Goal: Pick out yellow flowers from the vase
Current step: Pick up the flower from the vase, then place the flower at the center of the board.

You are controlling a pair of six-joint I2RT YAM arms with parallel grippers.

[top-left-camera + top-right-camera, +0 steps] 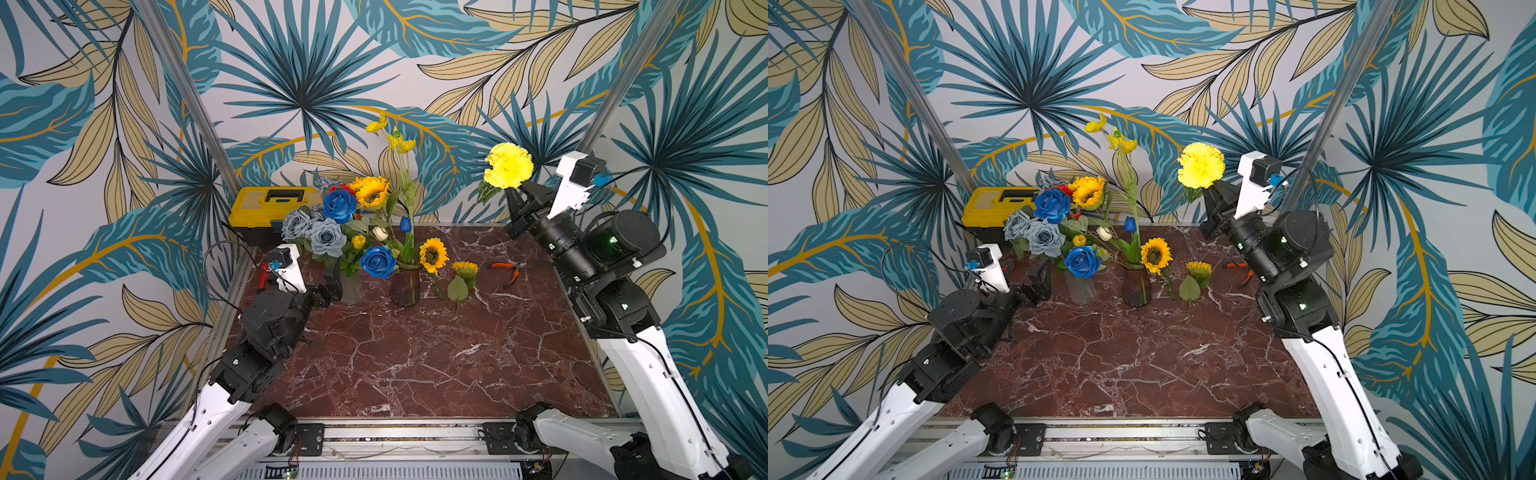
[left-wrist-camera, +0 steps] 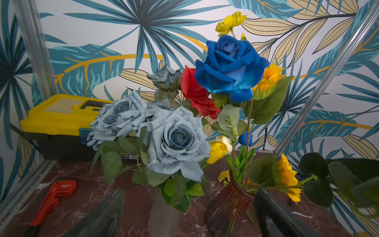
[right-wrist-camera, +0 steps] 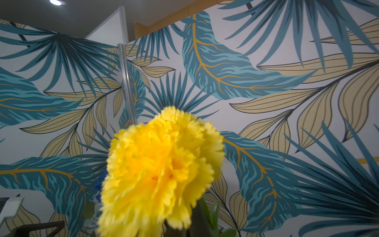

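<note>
**Legible markings.** The only wording I can read is the brand "DELIXI", in pale capitals on the head of the red pipe wrench [image 2: 53, 199], seen in the left wrist view. A smaller line beneath it is too fine to make out. A sticker [image 2: 128, 157] on the front of the yellow toolbox [image 2: 59, 117] may carry print, but it is blurred.

Yellow toolbox [image 1: 270, 205] with a black base sits in the back left corner of the dark red marble tabletop [image 1: 415, 357], red pipe wrench [image 2: 53, 196] lying flat near it. Orange-handled pliers [image 1: 508, 271] are way over on the right, and there's blue roses [image 1: 340, 205], grey roses [image 1: 328, 237] and one red rose [image 2: 198, 93] bunched together in front of leafy teal-and-tan wallpaper [image 1: 299, 83].
</note>
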